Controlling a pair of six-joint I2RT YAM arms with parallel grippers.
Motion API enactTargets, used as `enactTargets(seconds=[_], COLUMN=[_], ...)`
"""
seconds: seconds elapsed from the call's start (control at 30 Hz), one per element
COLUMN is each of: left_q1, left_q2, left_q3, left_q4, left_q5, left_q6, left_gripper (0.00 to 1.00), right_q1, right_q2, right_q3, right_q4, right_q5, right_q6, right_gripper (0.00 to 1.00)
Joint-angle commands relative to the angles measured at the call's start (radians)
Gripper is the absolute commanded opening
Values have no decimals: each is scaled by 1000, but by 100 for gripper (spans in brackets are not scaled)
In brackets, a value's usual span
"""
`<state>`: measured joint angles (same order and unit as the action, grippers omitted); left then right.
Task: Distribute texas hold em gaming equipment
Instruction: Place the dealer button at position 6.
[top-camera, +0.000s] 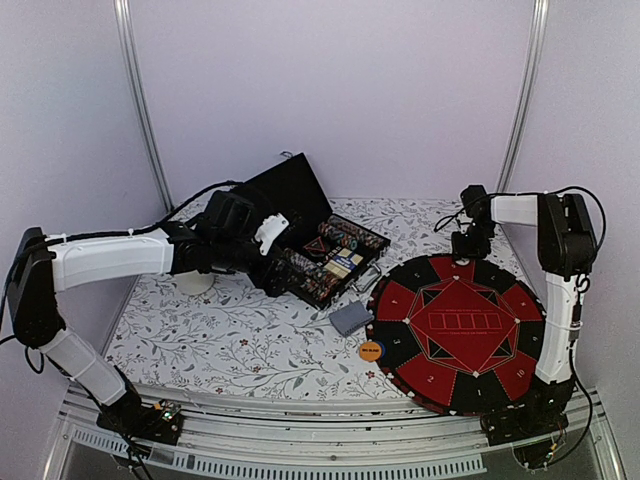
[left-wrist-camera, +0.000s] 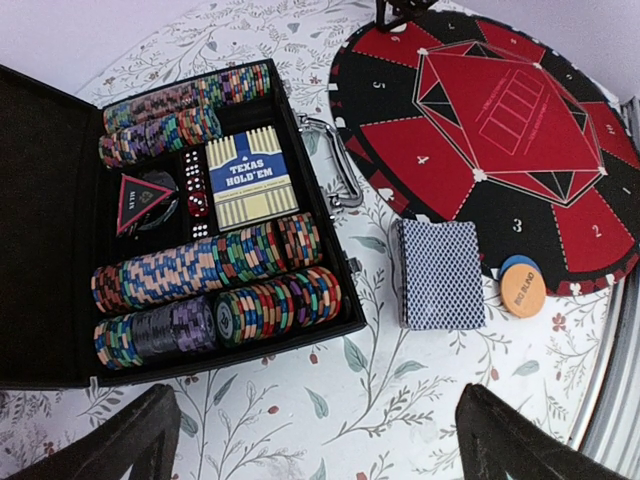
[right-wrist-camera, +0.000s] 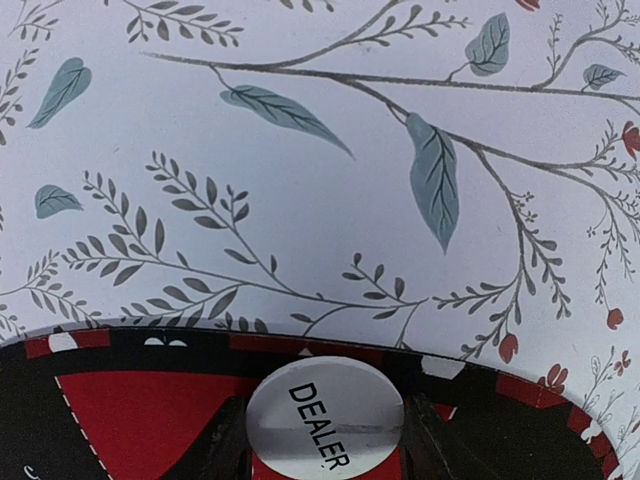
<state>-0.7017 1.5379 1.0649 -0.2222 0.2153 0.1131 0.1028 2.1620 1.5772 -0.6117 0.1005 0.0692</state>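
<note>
My right hand (right-wrist-camera: 325, 445) is clamped on the white dealer button (right-wrist-camera: 325, 405), at the far rim of the round mat (left-wrist-camera: 500, 110). My left hand (left-wrist-camera: 320, 448) hangs spread wide above the table, short of the case (left-wrist-camera: 50, 250), holding nothing. The chips (left-wrist-camera: 200, 270) sit in the case. The deck (left-wrist-camera: 437, 273) and orange button (left-wrist-camera: 525, 292) lie on the table (left-wrist-camera: 300, 420) beside the mat. I judge distribution barely begun

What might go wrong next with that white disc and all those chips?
The right fingers pinch the DEALER disc by its edge right over the rim of the mat; released here, it may land half off or roll away. The open left fingers hover short of the tightly packed chips in the case; a grab might drag out several.
</note>
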Motion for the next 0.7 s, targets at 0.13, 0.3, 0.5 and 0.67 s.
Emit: enactTargets(seconds=[0.13, 0.3, 0.5, 0.67], left_q1=[8, 10, 12, 12], left_q2=[-4, -4, -5, -8], left_q3=[12, 13, 12, 9], left_q4=[-1, -1, -1, -2], left_q5=[-4, -2, 0, -1], left_q6=[14, 17, 16, 14], left_gripper=[98, 98, 98, 98], right_q1=[-18, -18, -18, -18], right_q2=[-39, -65, -69, -47], right_q3=[-58, -95, -98, -88], right_q4=[-2, 3, -1, -13], right_q5=[26, 9, 11, -5], right_q6=[-6, -6, -9, -16], right_gripper=[3, 3, 3, 13])
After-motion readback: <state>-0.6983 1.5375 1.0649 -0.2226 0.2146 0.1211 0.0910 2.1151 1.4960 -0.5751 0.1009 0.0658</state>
